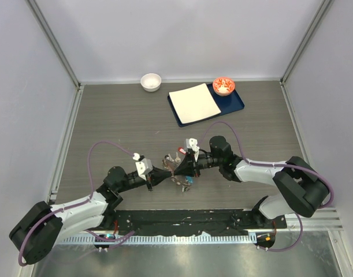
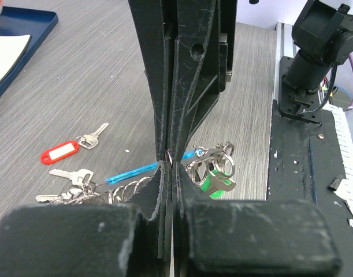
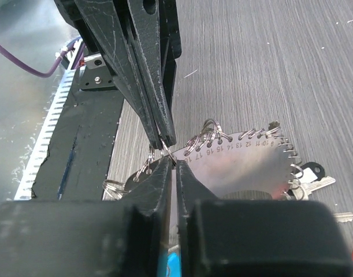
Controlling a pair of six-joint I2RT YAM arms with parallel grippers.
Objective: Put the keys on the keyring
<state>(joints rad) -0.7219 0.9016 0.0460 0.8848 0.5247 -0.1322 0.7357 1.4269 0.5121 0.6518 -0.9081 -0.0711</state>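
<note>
Both grippers meet tip to tip low over the table's middle. My left gripper (image 1: 168,171) (image 2: 167,168) is shut on a small silver split ring (image 2: 170,157). My right gripper (image 1: 178,167) (image 3: 175,161) is shut on the same ring (image 3: 164,145), at the rim of the keyring (image 3: 245,164), which shows here as a round silver plate with numbered holes and several split rings. A light blue strip (image 2: 130,172) lies by it. A key with a red tag (image 2: 59,153) lies on the table, and plain silver keys (image 2: 92,137) and a green-headed key (image 2: 218,184) hang on the keyring's rings.
A white bowl (image 1: 151,81) stands at the back. A blue tray (image 1: 238,105) at the back right holds a white sheet (image 1: 193,103) and a red-rimmed bowl (image 1: 223,86). A black mat (image 1: 182,220) and the arm bases line the near edge.
</note>
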